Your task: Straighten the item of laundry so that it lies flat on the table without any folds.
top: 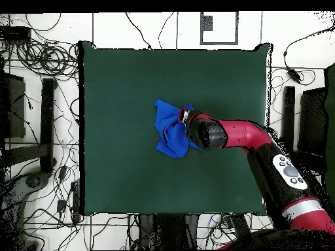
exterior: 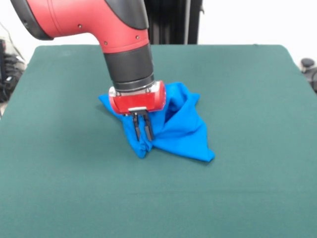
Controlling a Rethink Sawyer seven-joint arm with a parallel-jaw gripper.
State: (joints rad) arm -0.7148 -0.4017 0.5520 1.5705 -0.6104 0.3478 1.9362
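The bright blue T-shirt (exterior: 181, 131) lies crumpled in a bunched heap near the middle of the dark green table (exterior: 247, 188). My gripper (exterior: 143, 138) points down at a slight tilt over the heap's left part. Its two black fingers (exterior: 136, 128) stand close together, pinching a raised fold of the shirt. In the overhead view the shirt (top: 170, 134) is a small folded lump left of my red arm's wrist (top: 208, 133), which hides the gripper's fingers.
The table's green top extends widely around the shirt on all sides (top: 124, 78). Cables and dark equipment (top: 46, 124) lie on the floor beyond the table's edges. The black pedestal (exterior: 171, 22) stands at the far side.
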